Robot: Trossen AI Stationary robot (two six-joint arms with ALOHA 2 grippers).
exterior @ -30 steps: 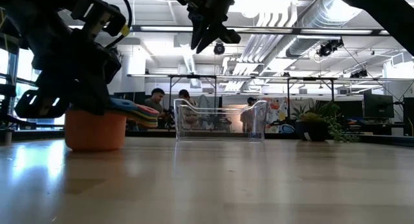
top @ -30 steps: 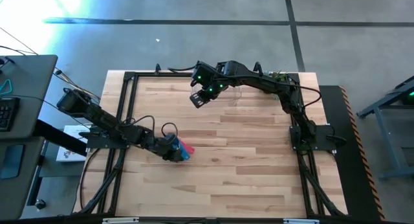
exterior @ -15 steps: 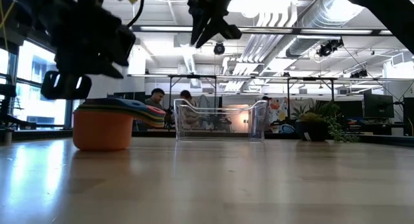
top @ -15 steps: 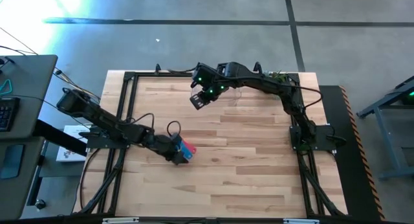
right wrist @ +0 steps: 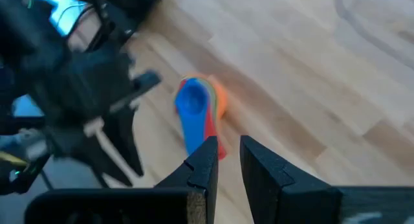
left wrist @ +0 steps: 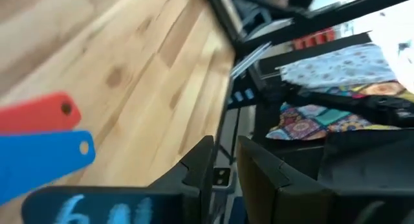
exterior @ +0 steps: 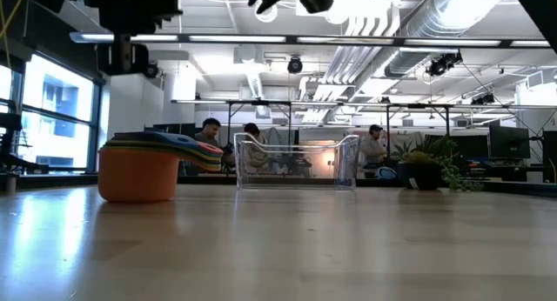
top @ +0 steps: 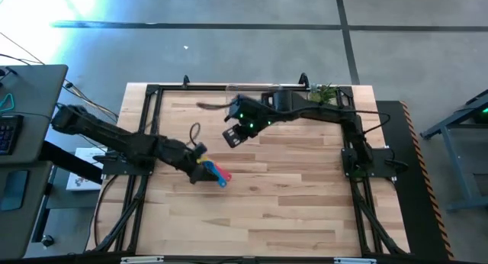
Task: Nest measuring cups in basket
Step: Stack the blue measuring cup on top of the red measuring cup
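- High view: we've got the stack of measuring cups point(top: 214, 172) sitting on the table point(top: 305, 195) left of the middle, handles fanned out toward the right edge, blue and coral-red showing. The left gripper point(top: 195, 159) is just beside the stack on its left-edge side, apparently clear of it, so our guess is the cups are nested and simply parked there. The right gripper point(top: 233, 134) hangs over the table nearer the far edge, empty. The basket is barely visible from up here, just a faint outline near the far edge, so no point from us. A potted plant point(top: 323, 93) sits by the far right corner.
- Low view: the nested cups point(exterior: 144, 169) rest flat on the table with the orange one outermost and the coloured rims layered inside it. The clear basket point(exterior: 296, 162) stands well apart from them, farther back, and we see no cups in it. So the nesting looks done but the "in basket" part isn't. The arms only show as dark shapes at the top here. People stand in the room behind.
- Left wrist view: the left gripper's fingers point(left wrist: 194, 172) are close together with a narrow gap and nothing in it. The coral-red handle point(left wrist: 39, 112) and blue handle point(left wrist: 42, 160) stick out above the wood beside it.
- Right wrist view: the right gripper's fingers point(right wrist: 204, 162) also stand narrow and empty, pointed down at the stack, blue cup point(right wrist: 191, 100) on top. Seems lined up to watch or reach for the handles, though that's our read.
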